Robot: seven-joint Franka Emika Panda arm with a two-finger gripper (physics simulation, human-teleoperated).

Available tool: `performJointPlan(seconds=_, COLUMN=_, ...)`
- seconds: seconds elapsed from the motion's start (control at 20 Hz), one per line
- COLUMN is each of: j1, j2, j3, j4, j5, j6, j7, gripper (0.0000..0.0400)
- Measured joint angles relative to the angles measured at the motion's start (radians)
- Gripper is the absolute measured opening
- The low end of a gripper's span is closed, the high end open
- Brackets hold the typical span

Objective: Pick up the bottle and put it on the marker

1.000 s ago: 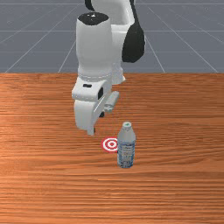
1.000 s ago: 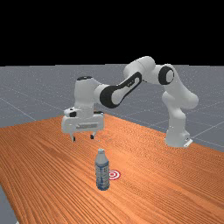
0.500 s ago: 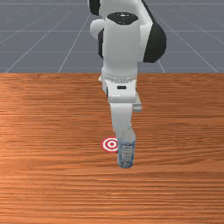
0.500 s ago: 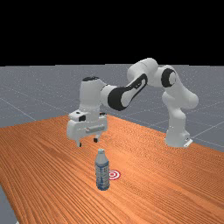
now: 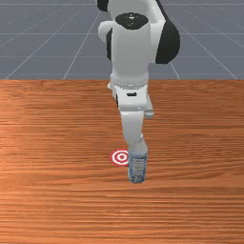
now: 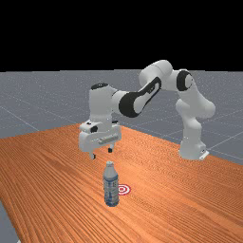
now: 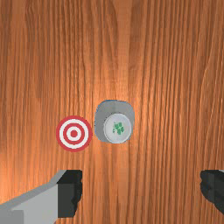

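The largest thing is the worktop, of orange-brown wood, and its straight back edge runs across the front view. The white and grey arm comes after it in size. In the far view, the arm's base is near the worktop edge that slopes down toward the far view's right, and the arm reaches from there to the far view's left.

At its end hangs the gripper, above the wood and higher than the bottle. In the wrist view, its two fingers are wide apart, and they grasp nothing.

The bottle stands upright on the worktop, well apart from the back edge of the front view. In the wrist view it is ahead of the fingers, touched by neither of them. Its cap is whitish, with green marks on the top.

The marker, with its red and white rings, is flat on the wood just beside the bottle, on the front view's left of it. A narrow strip of wood is between these two, so the bottle is off the marker.
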Motion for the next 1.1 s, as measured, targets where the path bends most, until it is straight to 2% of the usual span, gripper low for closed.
performJointPlan(seconds=0.1, j1=0.001, j2=-0.091, j3=-0.001, j4=-0.173, j5=-0.002, j6=0.173, j7=0.005, gripper=0.0400)
performJointPlan(seconds=0.2, j1=0.001, j2=-0.087, j3=-0.001, j4=-0.155, j5=-0.001, j6=0.138, j7=0.004, gripper=0.0400)
performJointPlan(seconds=0.4, j1=0.000, j2=-0.074, j3=0.040, j4=-0.130, j5=-0.022, j6=0.114, j7=-0.153, gripper=0.0400)
performJointPlan(seconds=0.55, j1=0.039, j2=-0.070, j3=0.030, j4=-0.123, j5=-0.020, j6=0.113, j7=-0.038, gripper=0.0400)
performJointPlan(seconds=0.65, j1=0.049, j2=0.007, j3=0.024, j4=0.017, j5=-0.011, j6=-0.026, j7=0.008, gripper=0.0400)
performJointPlan(seconds=0.75, j1=0.049, j2=0.010, j3=0.024, j4=-0.005, j5=-0.011, j6=0.001, j7=0.008, gripper=0.0400)
performJointPlan(seconds=0.8, j1=0.049, j2=-0.002, j3=0.024, j4=-0.041, j5=-0.012, j6=0.037, j7=0.008, gripper=0.0400)
performJointPlan(seconds=0.85, j1=0.061, j2=-0.036, j3=0.000, j4=-0.115, j5=-0.002, j6=0.116, j7=0.121, gripper=0.0400)
performJointPlan(seconds=1.05, j1=0.033, j2=-0.043, j3=-0.015, j4=-0.127, j5=0.009, j6=0.121, j7=0.125, gripper=0.0400)
performJointPlan(seconds=1.1, j1=0.003, j2=-0.043, j3=0.016, j4=-0.130, j5=0.015, j6=0.126, j7=-0.007, gripper=0.0400)
